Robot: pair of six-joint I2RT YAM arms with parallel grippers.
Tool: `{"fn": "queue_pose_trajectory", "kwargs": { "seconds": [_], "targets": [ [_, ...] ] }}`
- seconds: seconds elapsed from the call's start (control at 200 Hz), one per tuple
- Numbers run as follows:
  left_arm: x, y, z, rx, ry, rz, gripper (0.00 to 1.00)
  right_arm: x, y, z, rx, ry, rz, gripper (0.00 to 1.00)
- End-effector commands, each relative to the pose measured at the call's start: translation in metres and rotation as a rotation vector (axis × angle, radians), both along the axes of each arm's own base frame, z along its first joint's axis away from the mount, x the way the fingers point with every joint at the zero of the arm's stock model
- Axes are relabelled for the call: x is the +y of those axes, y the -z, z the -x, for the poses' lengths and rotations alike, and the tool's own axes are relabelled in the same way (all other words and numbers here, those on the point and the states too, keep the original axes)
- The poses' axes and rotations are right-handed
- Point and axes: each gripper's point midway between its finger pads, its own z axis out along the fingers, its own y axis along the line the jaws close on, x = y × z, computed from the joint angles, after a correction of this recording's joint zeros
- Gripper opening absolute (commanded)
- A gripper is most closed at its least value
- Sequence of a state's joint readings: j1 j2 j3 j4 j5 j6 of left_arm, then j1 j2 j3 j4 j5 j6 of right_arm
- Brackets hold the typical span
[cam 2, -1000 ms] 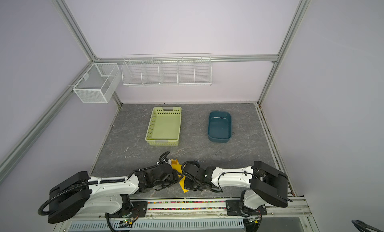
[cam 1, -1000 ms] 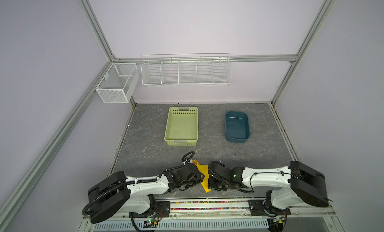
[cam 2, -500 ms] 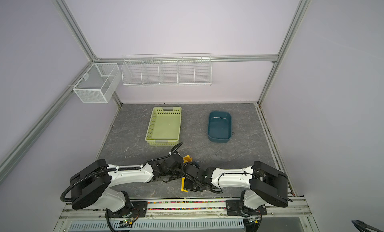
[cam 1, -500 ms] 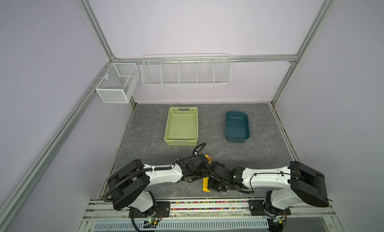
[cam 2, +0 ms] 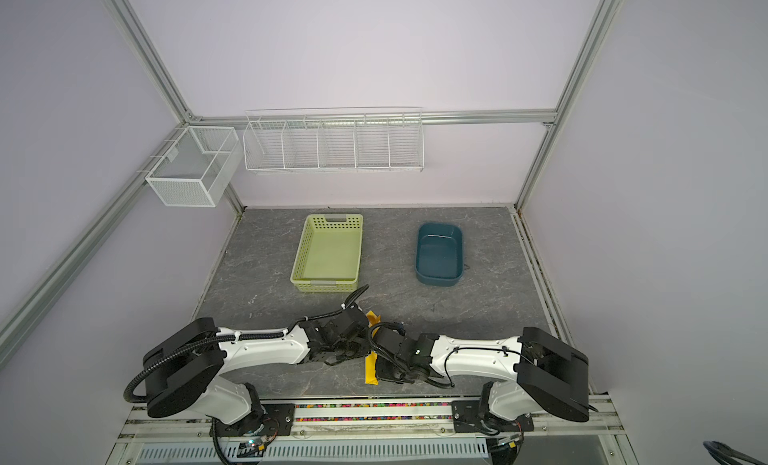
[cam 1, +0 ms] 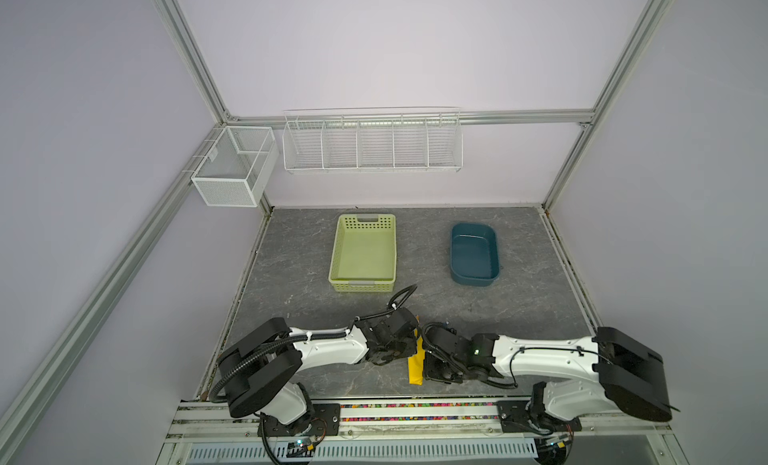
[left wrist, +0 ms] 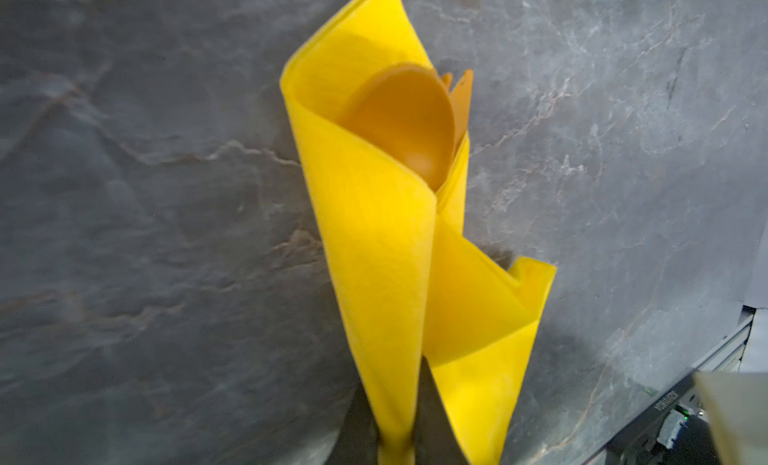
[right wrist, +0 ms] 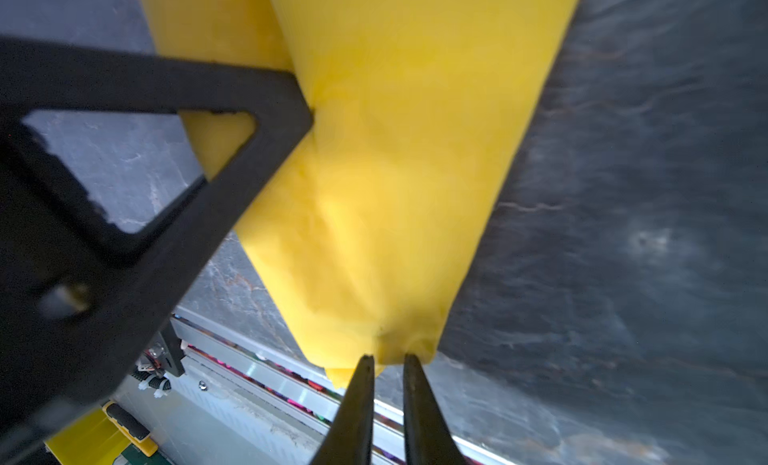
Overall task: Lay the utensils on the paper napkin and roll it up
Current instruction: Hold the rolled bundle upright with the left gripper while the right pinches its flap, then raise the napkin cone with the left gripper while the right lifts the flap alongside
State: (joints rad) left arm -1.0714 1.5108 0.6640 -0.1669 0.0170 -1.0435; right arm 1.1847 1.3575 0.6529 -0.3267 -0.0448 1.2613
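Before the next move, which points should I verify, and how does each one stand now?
1. All utensils inside the paper napkin: spoon shows at the open end, others unclear; cannot tell.
2. Hold by left gripper: shut on the napkin; ok.
3. Position of right gripper: jaws slightly apart, tips at the roll's end, contact unclear; cannot tell.
4. Tight roll: a loose flap sticks out; not ok.

pale lilac walls (cam 1: 374,47), aluminium frame posts (cam 1: 187,47); grey marbled tabletop (cam 1: 519,309). white wire rack (cam 1: 372,145) on far wall, mesh box (cam 1: 232,167) far left.
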Motion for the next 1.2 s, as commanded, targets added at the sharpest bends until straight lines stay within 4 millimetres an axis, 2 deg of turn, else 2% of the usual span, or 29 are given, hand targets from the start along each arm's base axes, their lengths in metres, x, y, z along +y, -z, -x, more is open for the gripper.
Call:
{"fn": "queue_pose_trajectory", "kwargs": {
  "seconds": [0.0,0.2,0.415,0.47,0.57,0.65,0.75,0.82,0.9,0.975,1.085,1.195],
  "targets": [
    [0.021,0.004,0.000,-0.023,0.010,-0.101,0.10,-0.017,-0.009,-0.006,-0.038,0.000,0.022,0.23],
    [0.016,-0.043,-0.018,-0.170,0.015,-0.022,0.06,-0.031,-0.042,-0.022,-0.132,-0.001,-0.036,0.27],
    [0.016,-0.118,-0.036,-0.387,0.019,0.109,0.05,-0.042,-0.087,-0.036,-0.290,0.004,-0.143,0.34],
    [0.016,-0.141,-0.039,-0.453,0.021,0.162,0.04,-0.042,-0.100,-0.038,-0.339,0.000,-0.182,0.38],
    [0.018,-0.187,-0.040,-0.561,0.027,0.258,0.04,-0.033,-0.134,-0.040,-0.450,-0.051,-0.315,0.46],
    [0.017,-0.225,-0.037,-0.646,0.051,0.344,0.04,-0.020,-0.170,-0.037,-0.547,-0.126,-0.451,0.54],
    [0.017,-0.268,-0.032,-0.742,0.082,0.443,0.03,-0.011,-0.210,-0.033,-0.653,-0.194,-0.566,0.74],
    [0.015,-0.295,-0.028,-0.802,0.111,0.495,0.03,-0.007,-0.233,-0.033,-0.723,-0.222,-0.617,0.81],
    [0.011,-0.319,-0.023,-0.847,0.155,0.534,0.02,-0.001,-0.257,-0.033,-0.798,-0.261,-0.665,0.86],
    [0.006,-0.339,-0.017,-0.880,0.198,0.575,0.02,0.003,-0.270,-0.034,-0.845,-0.289,-0.677,0.93],
    [0.000,-0.363,-0.009,-0.922,0.248,0.639,0.02,0.010,-0.291,-0.033,-0.891,-0.316,-0.714,0.93],
    [-0.003,-0.377,-0.005,-0.947,0.277,0.670,0.02,0.016,-0.312,-0.029,-0.917,-0.335,-0.783,0.93]
  ]
}}
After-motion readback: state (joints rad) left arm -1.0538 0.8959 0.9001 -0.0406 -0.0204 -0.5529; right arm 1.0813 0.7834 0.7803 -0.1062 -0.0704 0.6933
